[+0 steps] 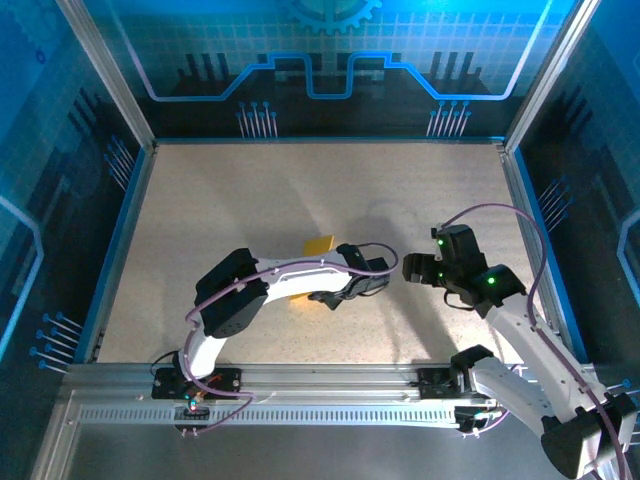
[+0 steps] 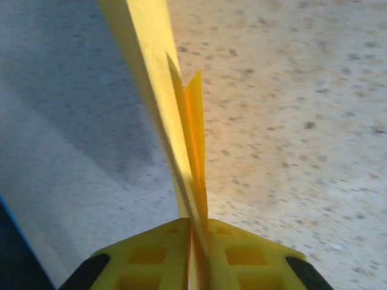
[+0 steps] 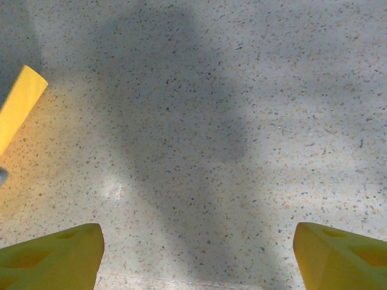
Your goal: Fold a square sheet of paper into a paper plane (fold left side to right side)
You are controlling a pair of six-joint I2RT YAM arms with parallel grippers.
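Your left tool (image 2: 195, 229) pinches the folded paper (image 2: 158, 90); right tool (image 3: 196, 257), at its 3 o'clock, stands wide, empty. Align edges before creasing on the counter (image 3: 242, 121).

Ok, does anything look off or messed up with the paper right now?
Slightly. The folded yellow paper is pinched in the left gripper, and its layers splay apart toward the far end instead of lying pressed together. I see no tear. The right gripper is open over the table, touching nothing.
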